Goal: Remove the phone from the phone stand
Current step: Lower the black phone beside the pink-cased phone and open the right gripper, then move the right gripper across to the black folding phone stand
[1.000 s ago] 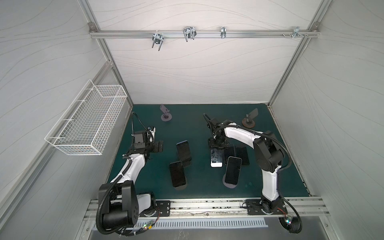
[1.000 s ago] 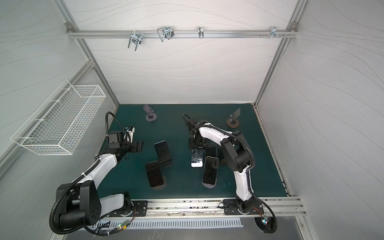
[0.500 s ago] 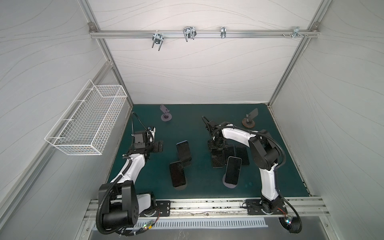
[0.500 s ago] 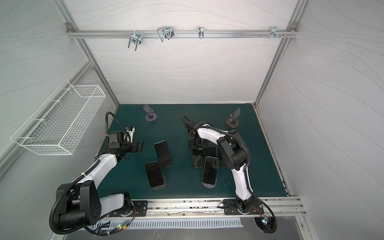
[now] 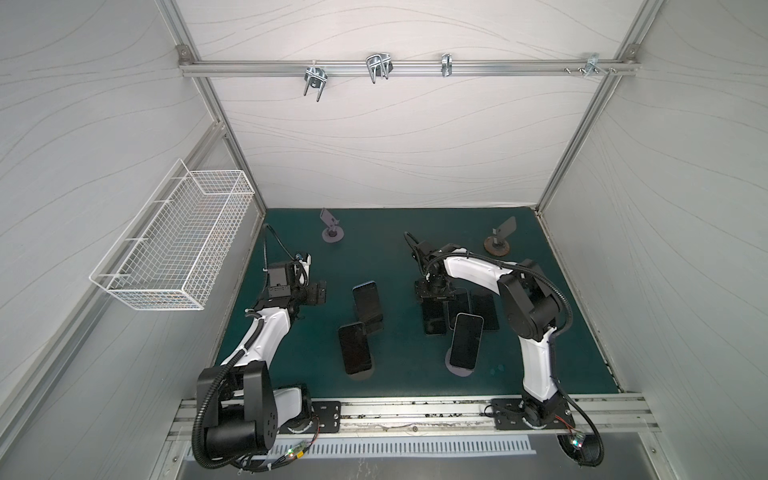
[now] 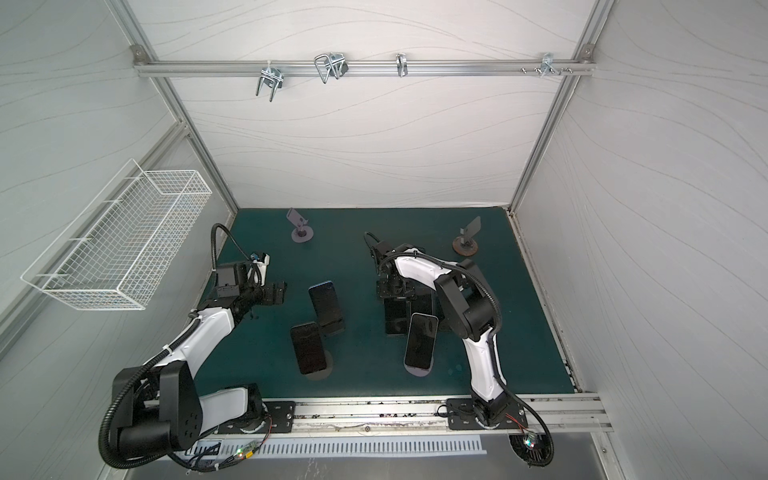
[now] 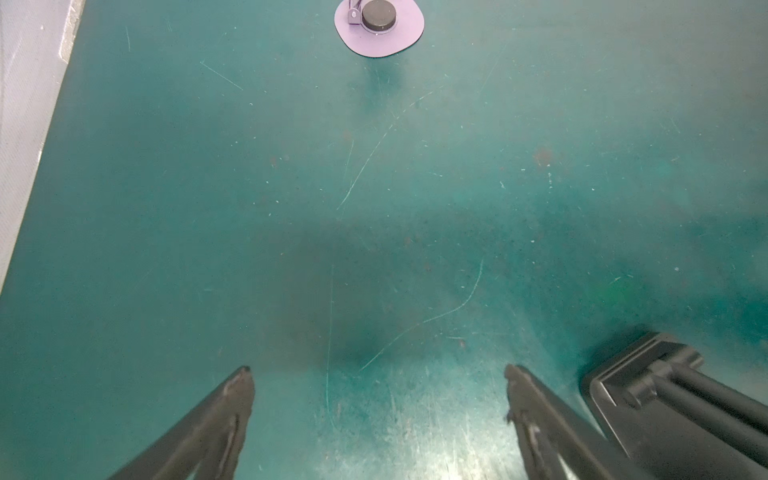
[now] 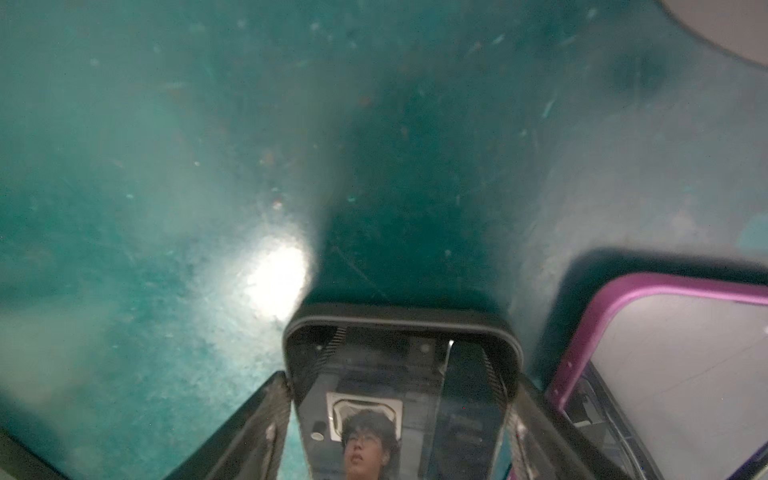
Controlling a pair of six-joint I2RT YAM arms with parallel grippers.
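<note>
Black glossy phone (image 8: pixel 386 365) lying screen-up, reflective.

The table (image 7: pixel 374 187) is teal with pale scratches. The lilac stand (image 7: pixel 405 37) carries a black disc (image 7: pixel 377 18); the brown stand (image 5: pixel 497 247) looks rusty. A phone case (image 8: pixel 665 286) is purple, the wire basket (image 5: pixel 178 245) white.

Both top views look steeply down from high above the arms' bases, taking in the green mat (image 5: pixel 390 257) and both arms; they share nearly everything. The left wrist camera looks down past the left gripper (image 7: pixel 378 369), with a purple stand base (image 7: pixel 379 27) well ahead of its tips. The right wrist camera sits nearer the mat, facing over the right gripper (image 8: pixel 401 376) and the black phone (image 8: pixel 399 415) between its fingers.
</note>
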